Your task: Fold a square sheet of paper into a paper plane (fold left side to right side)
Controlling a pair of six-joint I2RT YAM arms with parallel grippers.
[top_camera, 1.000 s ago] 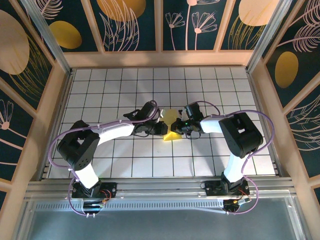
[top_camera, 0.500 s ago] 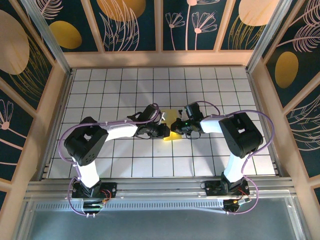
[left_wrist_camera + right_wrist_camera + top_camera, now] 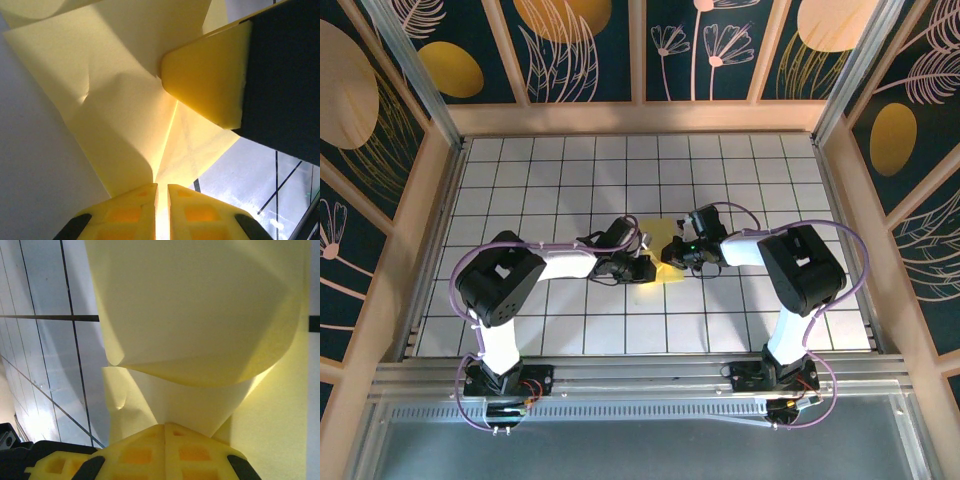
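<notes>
Jaws of the left gripper (image 3: 642, 268), reaching in from the left toward the middle of the table (image 3: 560, 170), stand nearly shut and are closing on a creased fold of the pale yellow sheet of paper (image 3: 657, 231). In the left wrist view that crease runs straight down into the thin slit between its yellow pads (image 3: 125, 212). The sheet sits partly folded and buckled between the two grippers, near the table's middle. Just right of it, the right gripper (image 3: 677, 252) is clamped tight on the sheet's other side, with a curled flap arching ahead of its pads (image 3: 135, 452).
</notes>
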